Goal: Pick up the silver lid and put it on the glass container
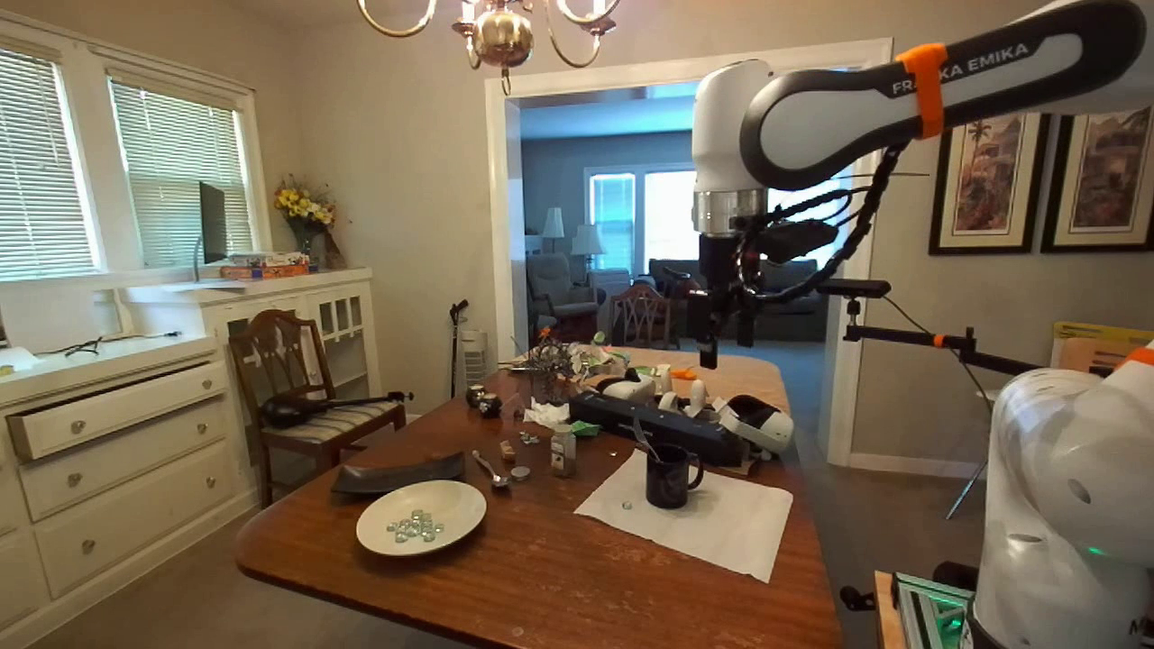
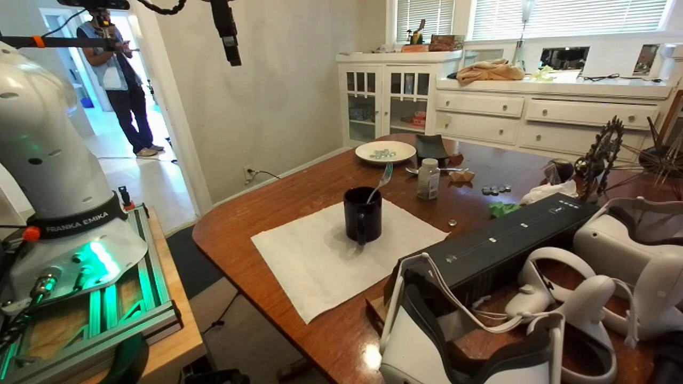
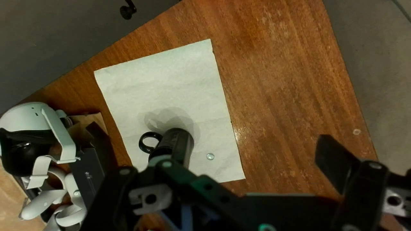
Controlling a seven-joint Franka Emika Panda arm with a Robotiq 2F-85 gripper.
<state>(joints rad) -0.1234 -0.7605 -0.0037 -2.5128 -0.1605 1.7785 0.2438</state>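
A small clear glass container [image 1: 563, 453] stands upright on the wooden table, and it also shows in an exterior view [image 2: 428, 184]. Whether anything covers its top is hard to tell. A small flat silver disc, which looks like the silver lid [image 1: 520, 472], lies on the table between the container and a spoon. I cannot make out the lid elsewhere. My gripper [image 1: 727, 341] hangs high above the table, well above and apart from both. In the wrist view my gripper [image 3: 257, 157] has its fingers wide apart with nothing between them. Container and lid are out of the wrist view.
A black mug [image 2: 363, 218] with a fork stands on white paper [image 2: 299, 261], with a glass bead [image 3: 210, 156] on the paper. A white plate [image 1: 451, 532] holds beads beside a black tray [image 1: 397, 478]. A long black box [image 1: 649, 428] and white headsets [image 1: 766, 424] lie behind.
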